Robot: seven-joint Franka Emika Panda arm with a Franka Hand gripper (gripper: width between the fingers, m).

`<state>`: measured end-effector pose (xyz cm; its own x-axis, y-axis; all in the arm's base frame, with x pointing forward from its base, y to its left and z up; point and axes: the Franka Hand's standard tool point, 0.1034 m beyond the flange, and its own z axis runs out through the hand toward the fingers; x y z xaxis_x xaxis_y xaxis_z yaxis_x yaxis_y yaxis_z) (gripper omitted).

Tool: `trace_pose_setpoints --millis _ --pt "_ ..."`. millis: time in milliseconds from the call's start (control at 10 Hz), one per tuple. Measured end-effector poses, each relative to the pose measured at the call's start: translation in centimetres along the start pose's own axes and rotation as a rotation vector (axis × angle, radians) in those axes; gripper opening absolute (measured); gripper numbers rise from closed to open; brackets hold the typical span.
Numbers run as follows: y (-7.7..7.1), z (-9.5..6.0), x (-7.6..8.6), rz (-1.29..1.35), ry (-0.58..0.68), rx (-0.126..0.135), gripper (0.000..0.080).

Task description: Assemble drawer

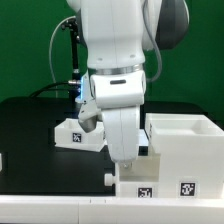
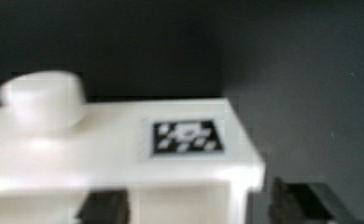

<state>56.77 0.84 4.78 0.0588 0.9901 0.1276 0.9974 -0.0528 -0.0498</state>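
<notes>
My gripper (image 2: 205, 205) points down with its two dark fingers (image 2: 104, 206) only partly open, and part of a white drawer tray (image 2: 108, 150) lies between them. One finger sits over the tray's white surface. The other stands just off the tray's edge with a thin dark gap beside it, so I am gripping nothing. On the tray, close to my fingers, is a square black-and-white tag (image 2: 188, 136), and further along stands a short round white knob (image 2: 37, 95). In the exterior view my gripper hangs low over this tray, near the front of the black tabletop (image 1: 30, 125). The tall white casing (image 1: 185, 145) stands just beside the tray, on the exterior view's right. A second tray (image 1: 72, 130) lies further back, towards the exterior view's left
</notes>
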Motion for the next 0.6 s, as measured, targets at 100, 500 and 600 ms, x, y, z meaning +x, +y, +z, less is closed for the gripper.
trace_pose_setpoints --millis 100,500,600 --pt "0.6 -1.4 -0.3 -0.005 0.0 0.003 0.0445" --pt "1.0 -2.0 -6.6 -0.033 0.193 0.032 0.0646" --pt "0.4 -0.7 -8.7 0.051 0.238 0.044 0.0649"
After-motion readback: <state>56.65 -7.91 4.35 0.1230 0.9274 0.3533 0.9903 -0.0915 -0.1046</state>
